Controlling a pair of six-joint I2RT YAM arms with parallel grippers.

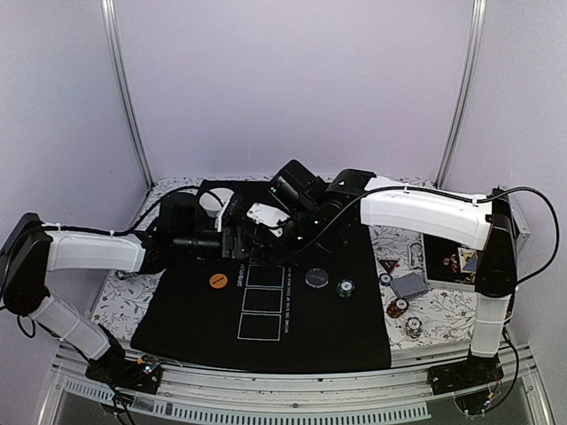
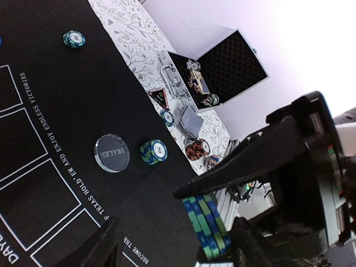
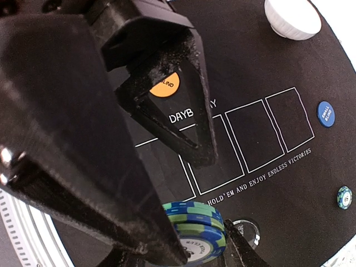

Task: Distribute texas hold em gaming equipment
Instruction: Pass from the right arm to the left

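The right gripper [image 3: 192,222] is clamped on a blue-green chip stack [image 3: 197,231]; the left gripper is open. The mat [image 2: 83,100] reads "TEXAS HOLD'EM AND ENJOY ENDLESS VICTORIES". Discs read "DEALER" [image 2: 112,152] and "SMALL BLIND" [image 3: 326,113].

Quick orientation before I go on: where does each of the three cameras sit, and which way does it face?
Top external: above and behind the bases, looking down on the black mat; both arms show.
Left wrist: on the left arm, looking along the mat past the DEALER disc to the open case; own fingers show.
Right wrist: looking down at the mat's rectangles; own fingers show.
Both wrist views share a blue-green chip stack.
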